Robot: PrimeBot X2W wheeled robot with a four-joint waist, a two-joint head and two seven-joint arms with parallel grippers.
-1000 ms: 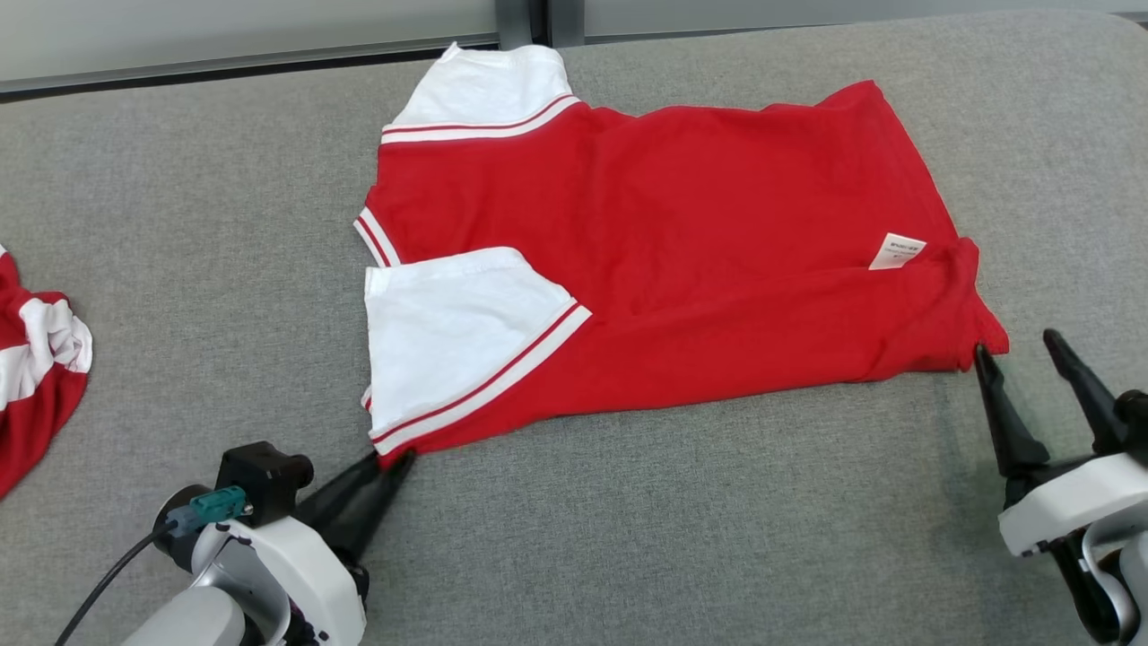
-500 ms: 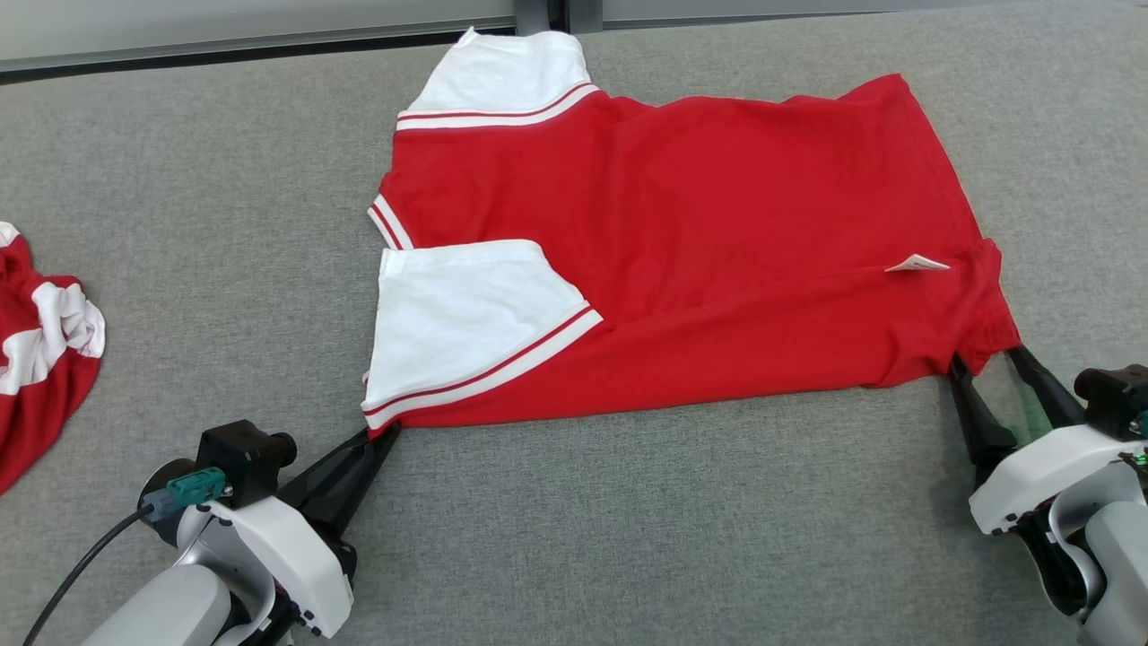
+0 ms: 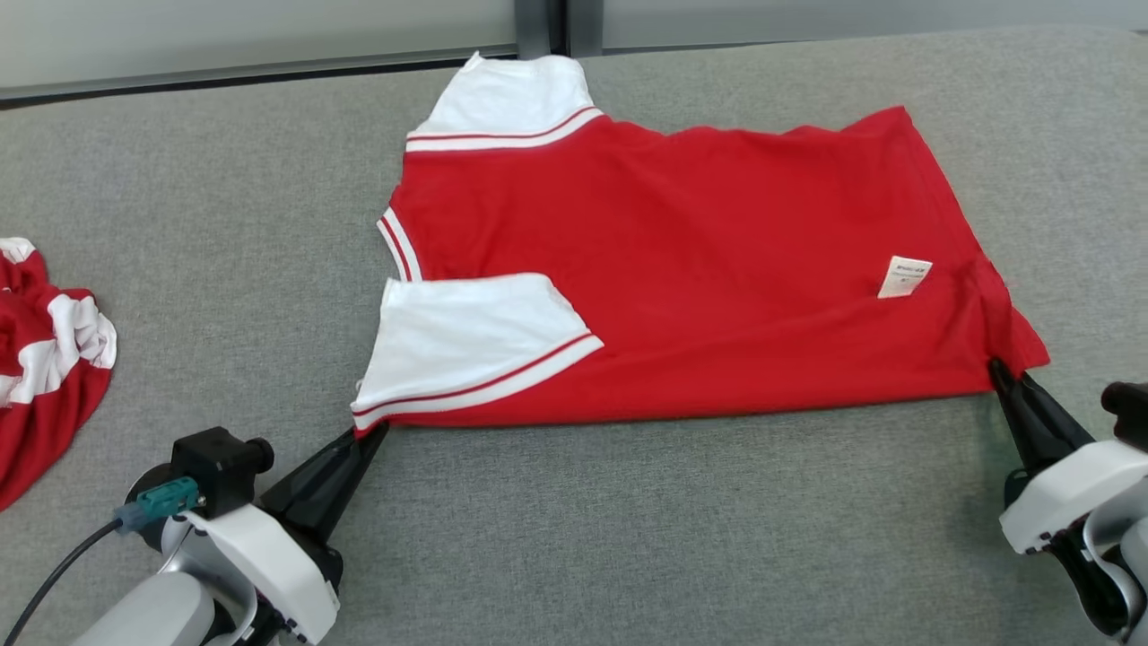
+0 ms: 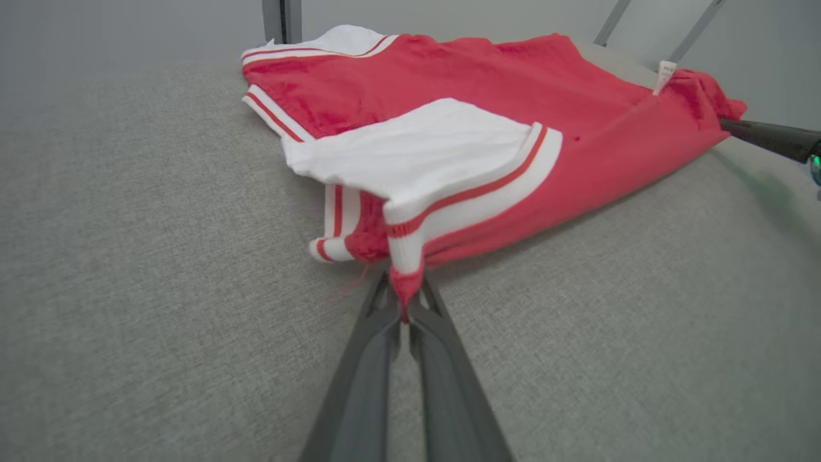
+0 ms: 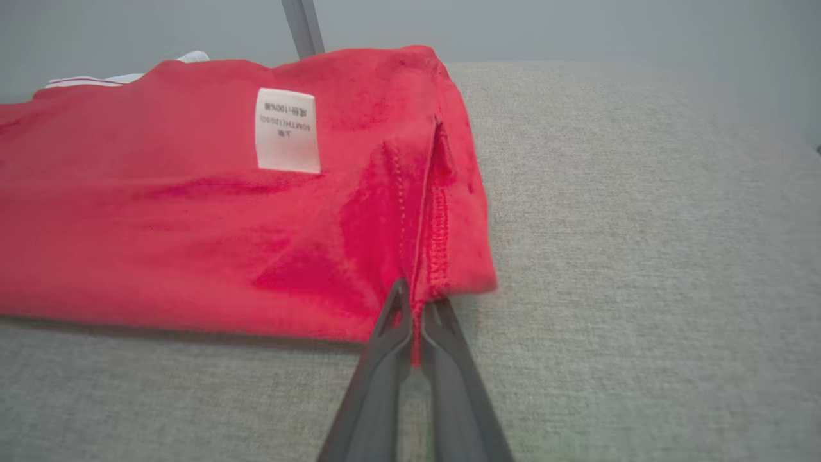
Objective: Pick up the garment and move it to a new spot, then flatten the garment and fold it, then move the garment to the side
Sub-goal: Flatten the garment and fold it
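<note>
Garment — red, white sleeves — lies spread on the grey counter, label up near its right edge. Its near left corner is clamped in the left jaws, its near right corner in the right jaws.

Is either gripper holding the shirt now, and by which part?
Both hold it. The left gripper pinches the red shirt at its near sleeve-side corner; the right gripper pinches the near hem corner.

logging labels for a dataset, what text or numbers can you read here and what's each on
"100%", likely, printed sideways on the white care tag sewn to the red garment.
The tag's other lines: too small and blurred to read.
No other text readable.
</note>
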